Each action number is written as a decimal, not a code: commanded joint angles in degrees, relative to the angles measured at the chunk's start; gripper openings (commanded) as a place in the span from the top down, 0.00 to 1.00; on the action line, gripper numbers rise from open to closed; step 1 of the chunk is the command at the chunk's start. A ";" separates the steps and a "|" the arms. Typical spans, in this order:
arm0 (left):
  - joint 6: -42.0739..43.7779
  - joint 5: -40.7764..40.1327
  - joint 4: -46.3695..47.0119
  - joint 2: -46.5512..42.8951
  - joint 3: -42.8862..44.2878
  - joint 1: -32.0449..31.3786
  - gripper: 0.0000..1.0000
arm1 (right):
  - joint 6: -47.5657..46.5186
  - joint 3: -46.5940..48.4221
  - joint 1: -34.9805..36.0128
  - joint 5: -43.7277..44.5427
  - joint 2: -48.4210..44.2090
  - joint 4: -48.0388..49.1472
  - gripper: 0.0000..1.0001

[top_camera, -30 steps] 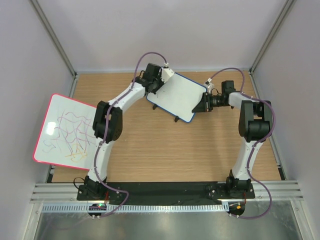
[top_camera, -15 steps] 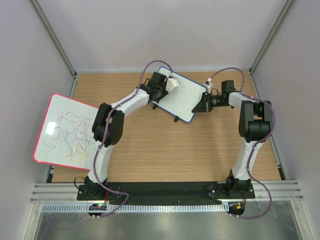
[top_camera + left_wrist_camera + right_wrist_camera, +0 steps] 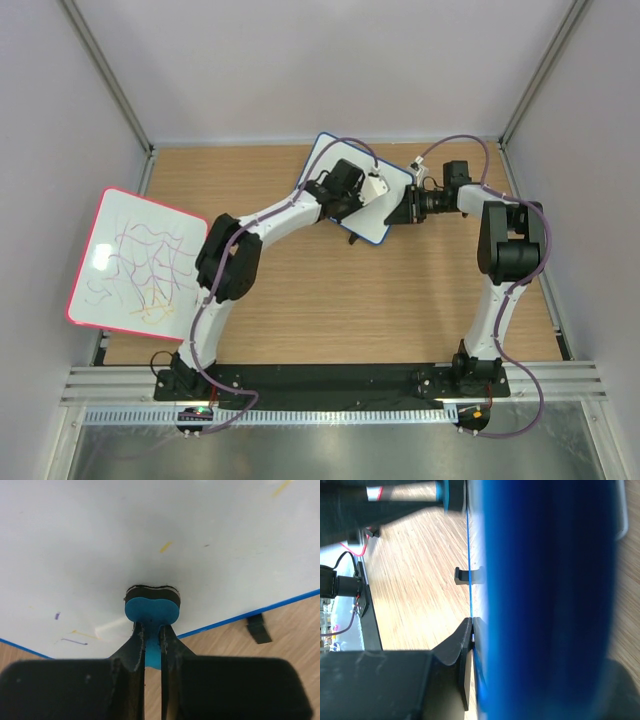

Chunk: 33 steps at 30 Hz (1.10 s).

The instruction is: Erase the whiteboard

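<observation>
The whiteboard point(image 3: 326, 160) with a thin blue frame lies tilted at the back middle of the table. My left gripper point(image 3: 372, 188) is over its right half, shut on a blue eraser point(image 3: 151, 605) whose black felt presses on the white surface point(image 3: 150, 525). In the left wrist view the gripper point(image 3: 152, 630) pinches the eraser's blue tab. Small yellow point(image 3: 165, 546) and purple point(image 3: 57, 615) marks remain on the board. My right gripper point(image 3: 405, 207) is shut on the board's right edge. In the right wrist view point(image 3: 472, 630) the blue frame point(image 3: 545, 600) fills the right side, blurred.
A larger red-framed board point(image 3: 135, 257) with purple and yellow scribbles lies at the left, overhanging the table edge. The blue board's black feet show at its near edge point(image 3: 258, 628). Grey walls close the back and both sides.
My left gripper has swept the eraser from the board's left end rightward and nearer, across to its right half. The right gripper has kept its hold and not moved.
</observation>
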 commanded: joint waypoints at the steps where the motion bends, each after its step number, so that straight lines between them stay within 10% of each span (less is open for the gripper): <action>1: 2.28 -3.93 2.75 0.99 1.40 4.40 1.00 | -3.67 -0.42 1.19 1.83 -2.49 -0.26 0.99; 16: 12.22 -6.85 6.89 1.52 -2.64 12.40 1.00 | -3.49 -0.77 1.19 1.66 -2.75 0.18 0.99; 33: 12.04 -4.99 7.15 -1.56 -5.98 -0.16 1.00 | -3.14 -0.86 1.19 1.83 -2.75 0.44 0.99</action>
